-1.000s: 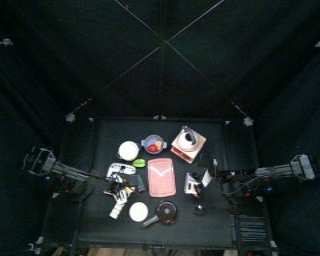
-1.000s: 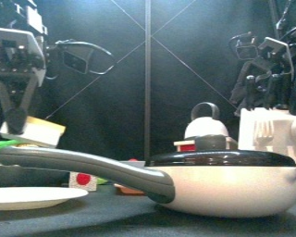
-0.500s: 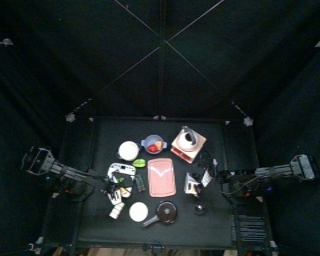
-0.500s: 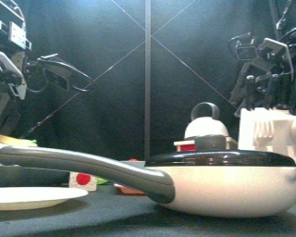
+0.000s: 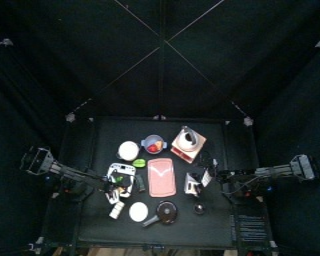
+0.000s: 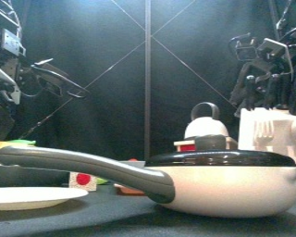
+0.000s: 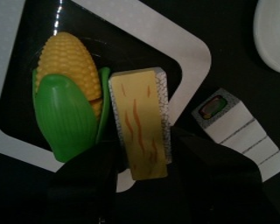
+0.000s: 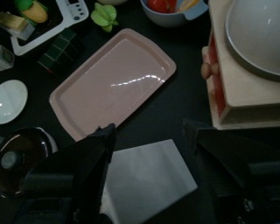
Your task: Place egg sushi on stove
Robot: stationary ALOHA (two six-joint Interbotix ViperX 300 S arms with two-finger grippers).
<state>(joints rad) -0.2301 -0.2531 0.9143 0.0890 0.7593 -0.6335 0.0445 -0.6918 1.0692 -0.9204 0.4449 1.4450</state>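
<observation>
The egg sushi (image 7: 143, 122), a yellow block with a white band, lies on the white-rimmed black stove (image 7: 189, 52) right beside a toy corn cob (image 7: 66, 96). My left gripper (image 7: 149, 162) is low over the stove with a jaw against each side of the sushi. In the top view the stove (image 5: 121, 172) is left of the middle, with my left gripper (image 5: 111, 184) at it. In the front view only a yellow edge of the sushi (image 6: 7, 144) shows at the far left. My right gripper (image 8: 154, 144) is open and empty over a white knife block.
A pink tray (image 8: 113, 83) lies mid-table. A kettle on a wooden box (image 8: 254, 52) stands behind it. A black pan (image 6: 213, 180) and a white plate (image 6: 27, 197) sit at the front. A white plate (image 7: 276, 35) and a small labelled box (image 7: 230, 127) lie near the stove.
My left gripper has come down with the egg sushi, from a little higher over the stove, dropping out of the front view. The right arm has not moved.
</observation>
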